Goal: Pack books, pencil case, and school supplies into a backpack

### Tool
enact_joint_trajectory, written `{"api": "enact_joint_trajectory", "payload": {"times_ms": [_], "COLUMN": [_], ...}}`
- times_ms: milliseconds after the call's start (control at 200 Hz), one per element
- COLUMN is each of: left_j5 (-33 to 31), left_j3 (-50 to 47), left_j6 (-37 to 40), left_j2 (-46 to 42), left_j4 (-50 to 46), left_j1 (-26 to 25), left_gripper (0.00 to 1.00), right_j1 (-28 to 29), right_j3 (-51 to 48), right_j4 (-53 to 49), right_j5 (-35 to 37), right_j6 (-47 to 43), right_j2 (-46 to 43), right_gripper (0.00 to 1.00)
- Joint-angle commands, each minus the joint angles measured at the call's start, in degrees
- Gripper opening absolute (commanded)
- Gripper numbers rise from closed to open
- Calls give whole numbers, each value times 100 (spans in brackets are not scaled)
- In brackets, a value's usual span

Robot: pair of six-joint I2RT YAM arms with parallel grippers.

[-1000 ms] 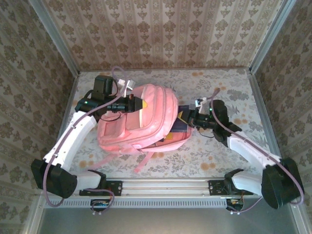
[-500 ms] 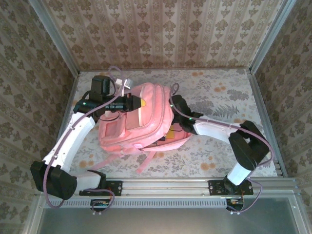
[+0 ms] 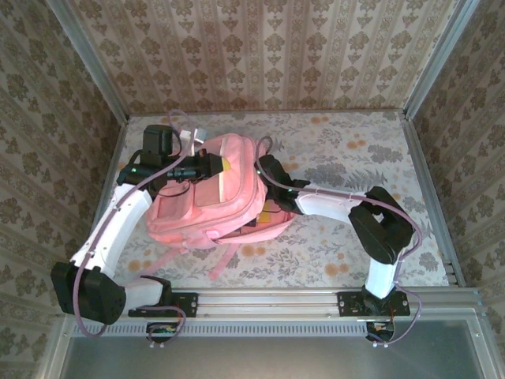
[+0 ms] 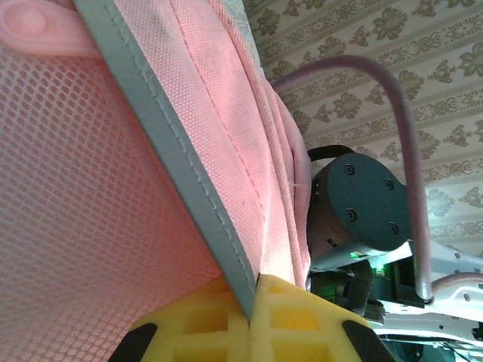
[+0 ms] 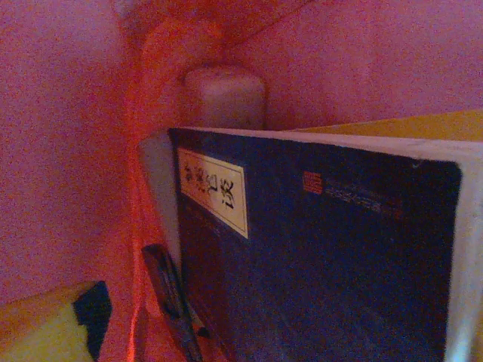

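Note:
The pink backpack point(image 3: 209, 197) lies on the table, its opening facing right. My left gripper point(image 3: 217, 165) is shut on the grey trim point(image 4: 189, 196) at the backpack's rim, yellow fingertips point(image 4: 294, 317) pressed together on it. My right arm point(image 3: 316, 201) reaches into the opening, its gripper inside the bag. In there a dark navy book point(image 5: 317, 256) stands on edge, with an orange-yellow book point(image 5: 407, 124) behind it. One yellow finger point(image 5: 45, 328) stands far left, clear of the navy book, so the jaws are open. I cannot make out the pencil case or the school supplies.
A pale rounded thing point(image 5: 224, 96) sits deep in the bag, and a slim dark object point(image 5: 170, 302) lies beside the navy book. Pink straps point(image 3: 225, 257) trail toward the front rail. Metal-framed patterned walls point(image 3: 430, 205) close in the table.
My right arm swung in from the right and pushed the navy book deep into the backpack, then opened. The backpack slid a little left. The left gripper kept its hold.

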Motion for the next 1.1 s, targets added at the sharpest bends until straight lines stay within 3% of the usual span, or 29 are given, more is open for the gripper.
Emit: {"api": "enact_joint_trajectory", "payload": {"times_ms": [0, 165, 340, 560, 655, 780, 1095], "left_j5": [614, 588, 565, 536, 505, 467, 160], "left_j3": [168, 127, 101, 92, 67, 63, -41], "left_j6": [-112, -108, -63, -2, 6, 38, 375], "left_j2": [-381, -413, -410, -345, -311, -252, -52], "left_j4": [1087, 1103, 1066, 1011, 1000, 958, 684], "left_j1": [-14, 9, 18, 23, 22, 9, -232], "left_gripper": [0, 0, 0, 0, 0, 0, 0], "right_j1": [-102, -346, -680, -1360, -1574, -1707, -1800], "right_j3": [-326, -732, -1160, -1297, -1154, -807, -365], "right_j4": [331, 379, -62, -1156, -1891, -2853, -3089], "right_j5": [-198, -403, -66, 334, 839, 1386, 902], "right_j6": [-187, -342, -604, -1398, -1883, -2428, -2743], "right_j2": [-493, -860, -1315, -2061, -2266, -2054, -690], "right_gripper": [100, 100, 100, 97, 93, 92, 88]}}
